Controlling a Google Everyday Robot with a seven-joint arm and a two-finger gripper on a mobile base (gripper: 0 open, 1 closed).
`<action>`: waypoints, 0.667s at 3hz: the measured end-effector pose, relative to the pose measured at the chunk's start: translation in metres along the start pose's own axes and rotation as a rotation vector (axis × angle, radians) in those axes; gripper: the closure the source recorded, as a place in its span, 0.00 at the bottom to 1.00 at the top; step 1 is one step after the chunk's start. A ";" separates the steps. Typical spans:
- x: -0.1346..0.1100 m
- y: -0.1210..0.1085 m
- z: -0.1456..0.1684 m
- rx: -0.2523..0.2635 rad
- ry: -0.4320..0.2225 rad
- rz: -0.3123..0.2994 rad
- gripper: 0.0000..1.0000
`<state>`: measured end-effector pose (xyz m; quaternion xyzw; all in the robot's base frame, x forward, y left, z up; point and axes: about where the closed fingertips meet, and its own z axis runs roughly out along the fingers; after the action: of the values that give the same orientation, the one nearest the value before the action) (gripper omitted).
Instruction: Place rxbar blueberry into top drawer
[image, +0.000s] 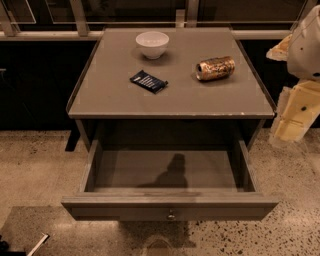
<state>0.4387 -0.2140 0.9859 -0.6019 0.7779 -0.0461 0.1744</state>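
The rxbar blueberry is lying flat mid-table, in the upper half of the frame. The top drawer is standing open below it. The gripper is hanging at the right edge, clear of the table; whether it is clenched or released, I cannot tell.

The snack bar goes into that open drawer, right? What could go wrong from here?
The gripper hangs beside the right edge of the table, and the can lies on its side between it and the snack bar; reaching across might set the can rolling. The bar lies flat on the table, so it may be hard to pinch.
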 end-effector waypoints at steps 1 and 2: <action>-0.002 -0.003 0.001 0.005 -0.007 -0.001 0.00; -0.021 -0.023 0.015 0.032 -0.079 -0.020 0.00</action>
<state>0.4695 -0.1982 0.9826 -0.6080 0.7635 -0.0364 0.2144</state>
